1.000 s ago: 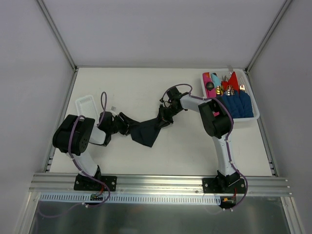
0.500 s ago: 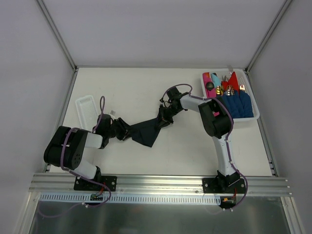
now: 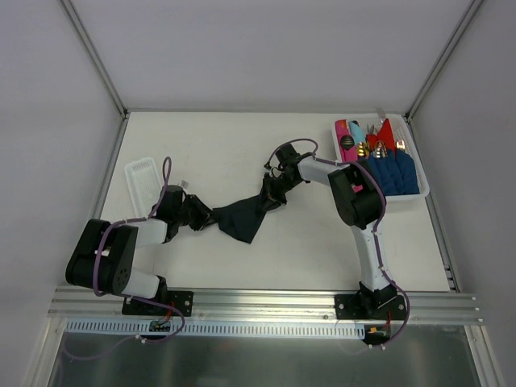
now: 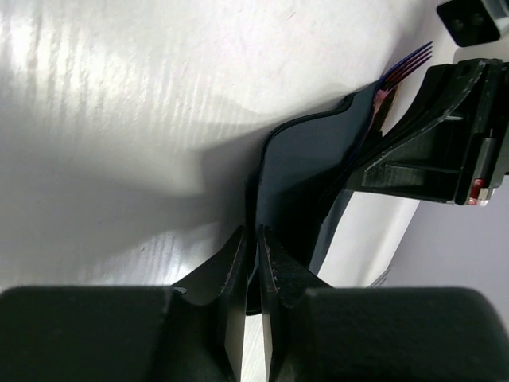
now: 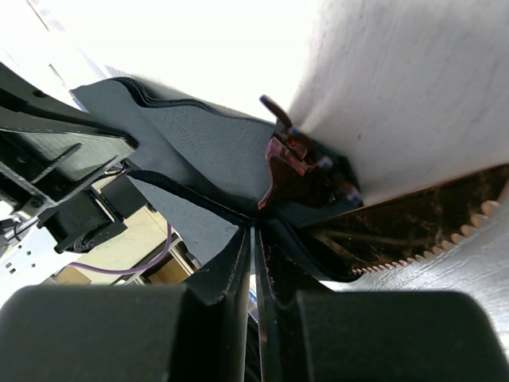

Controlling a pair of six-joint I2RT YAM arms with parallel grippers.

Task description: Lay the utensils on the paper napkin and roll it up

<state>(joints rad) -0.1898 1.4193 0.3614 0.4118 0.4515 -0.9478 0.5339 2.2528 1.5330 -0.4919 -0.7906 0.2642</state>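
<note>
Near-black paper, the napkin [image 3: 240,216] spanned mid-table between the two grippers. The left gripper [image 3: 208,219] had its fingers closed on the sheet's left end. The right gripper [image 3: 268,203] pinched the opposite end, where a plum-coloured utensil [image 5: 290,163] poked from the folds. Since a second before, the left arm's elbow had swung down toward the near-left corner, and the napkin had been drawn out longer and flatter. The right arm had stayed put.
</note>
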